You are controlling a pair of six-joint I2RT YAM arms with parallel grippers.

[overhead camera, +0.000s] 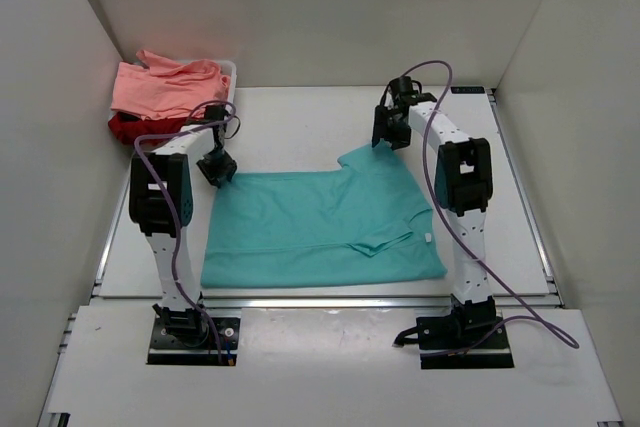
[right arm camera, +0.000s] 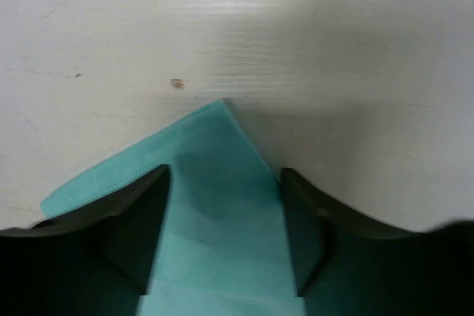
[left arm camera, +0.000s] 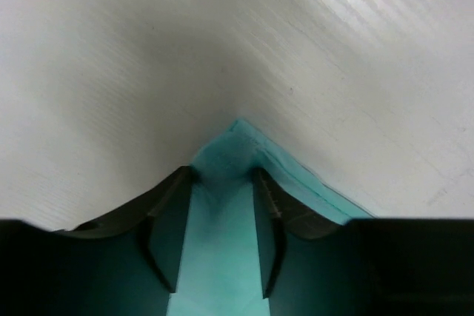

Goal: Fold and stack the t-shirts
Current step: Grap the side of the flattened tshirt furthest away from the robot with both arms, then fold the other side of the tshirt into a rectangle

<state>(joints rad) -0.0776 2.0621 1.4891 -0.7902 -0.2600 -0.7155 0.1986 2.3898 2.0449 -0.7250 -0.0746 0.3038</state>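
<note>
The teal t-shirt (overhead camera: 320, 222) lies spread flat on the white table, with one sleeve folded in near its front right. My left gripper (overhead camera: 217, 169) is over its far left corner. In the left wrist view the jaws (left arm camera: 222, 175) stand apart with the teal corner (left arm camera: 226, 146) lying between them. My right gripper (overhead camera: 390, 135) is over the far right corner. In the right wrist view its jaws (right arm camera: 224, 175) stand wide apart over the teal cloth (right arm camera: 215, 138). The salmon pink t-shirt (overhead camera: 165, 87) lies on the dark red one (overhead camera: 130, 129) at the far left.
A white plastic basket (overhead camera: 228, 69) holds the pink and red shirts in the far left corner. White walls close in the table on the left, the back and the right. Purple cables loop from both arms.
</note>
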